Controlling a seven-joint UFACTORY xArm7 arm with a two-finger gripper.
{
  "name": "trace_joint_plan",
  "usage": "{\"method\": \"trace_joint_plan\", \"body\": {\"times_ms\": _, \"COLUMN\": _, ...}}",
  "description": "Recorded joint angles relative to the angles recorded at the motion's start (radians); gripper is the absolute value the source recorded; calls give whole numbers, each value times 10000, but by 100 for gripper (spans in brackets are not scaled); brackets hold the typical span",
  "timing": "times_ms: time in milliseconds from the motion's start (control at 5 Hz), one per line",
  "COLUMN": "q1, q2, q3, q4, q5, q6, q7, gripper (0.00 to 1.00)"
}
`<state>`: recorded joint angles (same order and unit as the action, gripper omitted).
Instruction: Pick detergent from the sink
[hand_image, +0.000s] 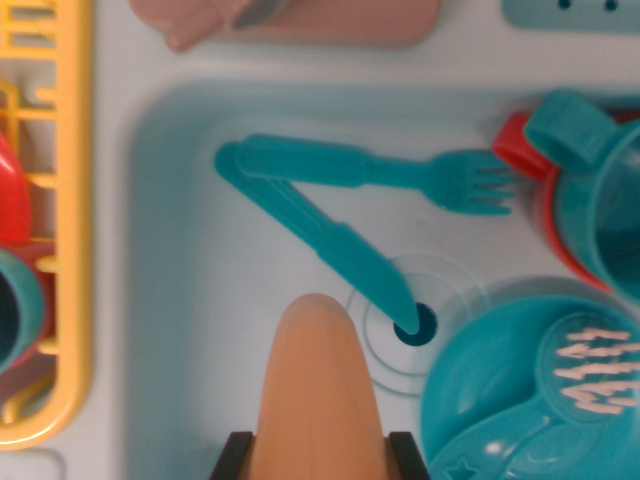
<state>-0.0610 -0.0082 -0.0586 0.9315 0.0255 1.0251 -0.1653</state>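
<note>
Yellow rack (75, 200): at the wrist view's left, beside the sink; red and teal dishes sit in it.
Writing: none readable on anything.
Sink (200, 300): pale blue basin holding a teal knife (320, 235) with its tip at the drain (415, 325), and a teal fork (400, 175) crossing the knife's handle.
Detergent (318, 390): orange bottle at bottom centre, standing between the claw's dark fingers (232, 455).
Claw (318, 455): clasping the detergent on both sides.
Right side: teal plate (500, 400) with a fishbone motif; teal cup (600, 190) on a red dish (525, 165).
</note>
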Motion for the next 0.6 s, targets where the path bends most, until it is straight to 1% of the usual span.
{"method": "trace_joint_plan", "body": {"times_ms": 200, "q1": 1, "q2": -98, "q3": 1, "q4": 331, "q5": -10, "q6": 428, "q7": 14, "gripper": 100}}
{"method": "trace_joint_plan", "body": {"times_ms": 400, "q1": 1, "q2": -98, "q3": 1, "q4": 331, "q5": -10, "q6": 428, "q7": 14, "gripper": 100}}
{"method": "trace_joint_plan", "body": {"times_ms": 600, "q1": 2, "q2": -200, "q3": 1, "q4": 677, "q5": -20, "q6": 877, "q7": 28, "gripper": 100}}
